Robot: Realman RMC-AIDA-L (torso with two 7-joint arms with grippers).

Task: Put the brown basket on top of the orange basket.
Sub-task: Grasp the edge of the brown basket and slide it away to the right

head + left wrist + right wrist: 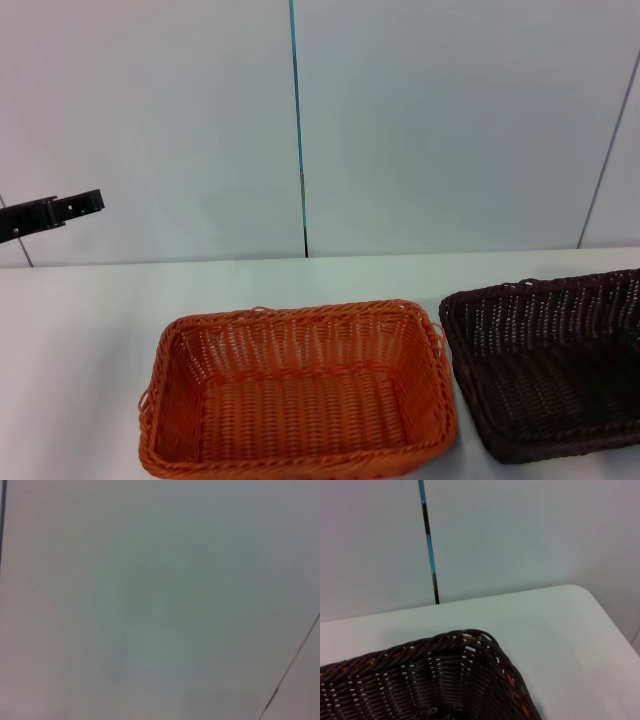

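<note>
- Nearest the head camera sits one orange basket (297, 388), a rectangular woven tray with sloped sides and a braided rim, resting flat on the white table (80, 320) with nothing inside it.
- One brown basket (552, 365), dark and almost black, woven in the same way, sits just beside the orange one on the robot's right; a narrow strip of table shows between their rims, so they are apart. Its right end runs out of the head view.
- Two baskets in all, both upright, both on the table, neither stacked on the other.
- From the right wrist view, one corner of the brown basket (445, 680) fills the lower part of the picture, with the rounded table corner (580, 610) beyond it. No fingers of the right gripper show in any view, so their state cannot be told.
- One left gripper (50, 212) is seen at the far left of the head view, raised well above the table and well apart from both baskets. Only a dark part shows, and whether it is spread or pressed together cannot be told.
- Left wrist view shows only plain pale wall (150, 600).
- Behind the table, wall panels meet at one blue-edged vertical seam (298, 130).
</note>
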